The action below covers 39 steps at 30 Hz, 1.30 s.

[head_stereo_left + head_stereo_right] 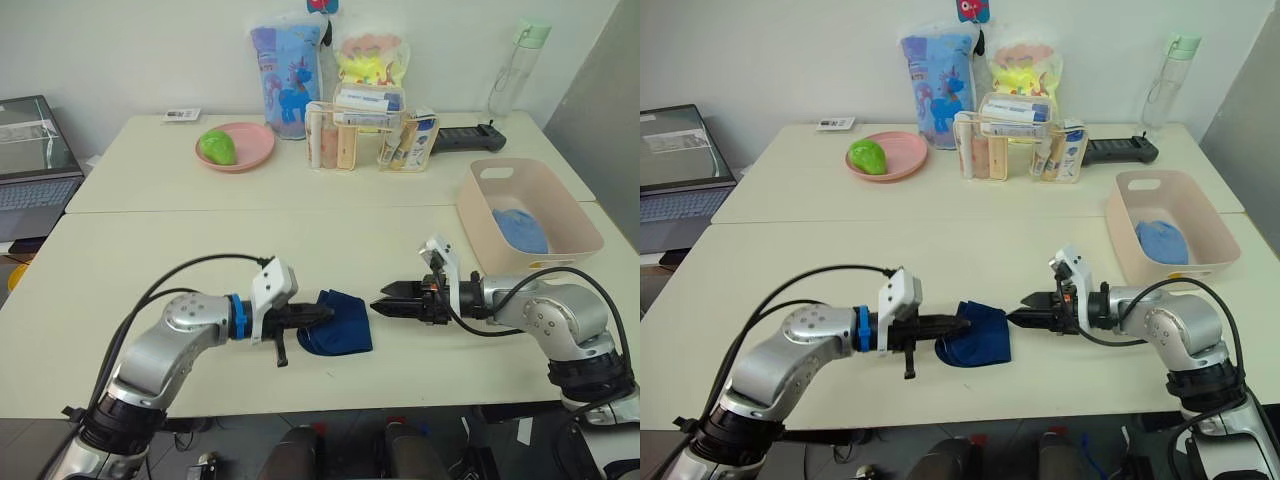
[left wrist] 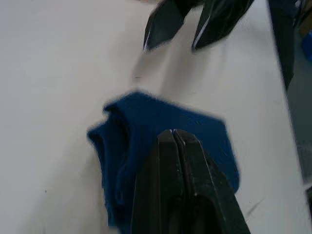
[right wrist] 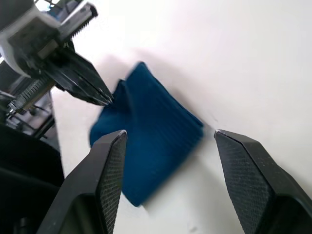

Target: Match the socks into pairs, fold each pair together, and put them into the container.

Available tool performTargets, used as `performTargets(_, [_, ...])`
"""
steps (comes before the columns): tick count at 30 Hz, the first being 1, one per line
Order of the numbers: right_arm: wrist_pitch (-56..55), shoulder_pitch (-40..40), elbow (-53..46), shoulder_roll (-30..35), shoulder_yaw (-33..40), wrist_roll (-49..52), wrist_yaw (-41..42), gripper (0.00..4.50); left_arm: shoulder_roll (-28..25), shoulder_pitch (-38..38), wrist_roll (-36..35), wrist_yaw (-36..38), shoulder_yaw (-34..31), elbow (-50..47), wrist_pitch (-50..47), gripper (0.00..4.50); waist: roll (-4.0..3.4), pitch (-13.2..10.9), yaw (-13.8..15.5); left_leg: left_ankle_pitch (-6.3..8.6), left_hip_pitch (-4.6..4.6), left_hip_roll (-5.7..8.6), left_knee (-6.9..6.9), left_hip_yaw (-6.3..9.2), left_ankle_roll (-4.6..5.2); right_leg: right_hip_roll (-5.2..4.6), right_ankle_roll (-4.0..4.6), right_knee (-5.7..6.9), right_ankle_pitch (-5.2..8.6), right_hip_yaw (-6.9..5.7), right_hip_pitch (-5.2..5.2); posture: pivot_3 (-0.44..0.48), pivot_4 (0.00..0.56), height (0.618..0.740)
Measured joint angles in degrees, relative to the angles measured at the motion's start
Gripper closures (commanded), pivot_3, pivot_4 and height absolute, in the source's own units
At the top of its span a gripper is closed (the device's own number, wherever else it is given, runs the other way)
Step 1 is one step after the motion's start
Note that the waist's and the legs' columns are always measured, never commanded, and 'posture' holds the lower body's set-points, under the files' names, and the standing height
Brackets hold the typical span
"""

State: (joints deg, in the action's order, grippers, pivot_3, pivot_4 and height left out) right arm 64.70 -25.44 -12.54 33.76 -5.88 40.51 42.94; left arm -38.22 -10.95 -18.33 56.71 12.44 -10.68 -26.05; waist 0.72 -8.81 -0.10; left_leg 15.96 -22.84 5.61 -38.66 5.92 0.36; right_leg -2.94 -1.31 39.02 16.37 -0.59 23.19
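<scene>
a folded navy pair [image 1: 338, 322] of socks lies on the pale surface [image 1: 150, 250] near its front edge, between the two grippers. the left gripper [image 1: 318, 314] moves its tip over the pair with its jaws pressed together, gripping nothing visible, while the right gripper [image 3: 168, 141] hovers just beside the pair's other side with its jaws spread wide and empty. well to the right, the pink container [image 1: 560, 205] holds a folded light blue pair [image 1: 519, 230].
</scene>
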Motion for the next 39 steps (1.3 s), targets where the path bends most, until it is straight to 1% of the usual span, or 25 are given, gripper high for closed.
performTargets(2, [1.2,0.31,-0.03,0.14,-0.78,-0.48,-0.55,1.39,0.33,-0.31,1.84,0.01,0.83,1.74,3.92,4.5,0.02,0.02,0.11,0.0,0.02,0.0,-0.03,0.02,0.01,-0.01,0.0,-0.02,0.0,-0.01,-0.05,0.0,0.15,0.74])
performTargets(6, [2.83,0.32,-0.05,-0.87,-2.46,-0.51,-0.67,1.39,0.47,-0.28,2.66,0.23,0.81,2.98,6.44,4.5,0.01,0.02,0.13,0.01,0.02,0.0,-0.03,0.01,0.03,-0.02,0.0,-0.01,0.0,-0.01,-0.05,0.0,0.15,0.74])
performTargets(10, [4.92,0.01,2.3,-4.74,-1.97,0.34,-1.38,1.39,0.46,0.91,2.82,0.17,0.38,3.32,8.52,4.5,-0.02,0.05,0.03,0.01,0.06,0.0,-0.02,0.01,0.03,-0.01,0.0,0.01,0.0,-0.01,-0.05,0.0,0.15,0.74])
performTargets(17, [5.81,-2.48,6.34,-7.05,-4.04,-1.03,-1.35,1.39,0.46,1.64,2.78,0.18,-0.47,3.01,8.47,4.5,-0.05,0.07,-0.05,0.01,0.08,-0.01,-0.01,0.01,0.03,0.0,0.0,0.02,0.0,-0.01,-0.04,0.0,0.15,0.74])
performTargets(22, [6.82,-3.3,8.51,-13.9,-5.43,-0.93,-1.87,1.39,0.54,1.65,2.77,0.16,-0.5,2.85,8.28,4.5,-0.05,0.07,-0.07,0.01,0.07,0.0,0.0,0.01,0.02,0.0,0.0,0.03,0.0,0.0,-0.03,0.0,0.15,0.74])
performTargets(26, [7.48,-4.7,11.69,-18.98,-2.88,-0.85,-4.24,1.39,0.69,1.75,2.76,0.12,-0.63,2.76,8.06,4.5,-0.07,0.08,-0.09,0.01,0.07,0.0,0.0,0.02,0.01,0.0,0.0,0.05,0.0,-0.01,-0.01,0.0,0.15,0.74])
performTargets(31, [7.43,-4.71,12.68,-19.05,-2.48,-1.06,-4.46,1.39,0.74,2.26,2.76,0.12,-1.11,2.39,7.87,4.5,-0.07,0.07,-0.17,0.01,0.07,0.0,0.01,0.01,0.01,0.0,0.0,0.03,0.0,0.0,0.0,0.0,0.15,0.74])
performTargets(34, [7.21,-4.58,12.74,-18.84,-2.49,-1.08,-4.45,1.96,0.74,2.31,2.75,0.14,-1.23,2.28,7.68,4.5,-0.07,0.07,-0.22,0.01,0.07,0.0,0.02,0.01,0.01,0.01,0.0,0.04,0.0,0.0,0.0,0.0,0.15,0.74])
performTargets(35, [7.12,-4.57,12.74,-18.78,-2.51,-1.09,-4.44,2.24,0.74,2.31,2.74,0.14,-1.25,2.27,7.65,4.5,-0.07,0.07,-0.23,0.01,0.07,0.0,0.02,0.0,0.01,0.01,0.0,0.04,0.0,0.0,0.0,0.0,0.15,0.74])
performTargets(39, [6.61,-4.38,12.73,-18.34,-2.71,-1.44,-4.43,3.67,0.82,2.37,2.26,0.27,-1.52,2.27,7.62,4.5,-0.07,0.07,-0.24,0.01,0.07,0.0,0.02,0.01,0.01,0.01,0.0,0.04,0.0,0.0,0.0,0.0,0.15,0.74])
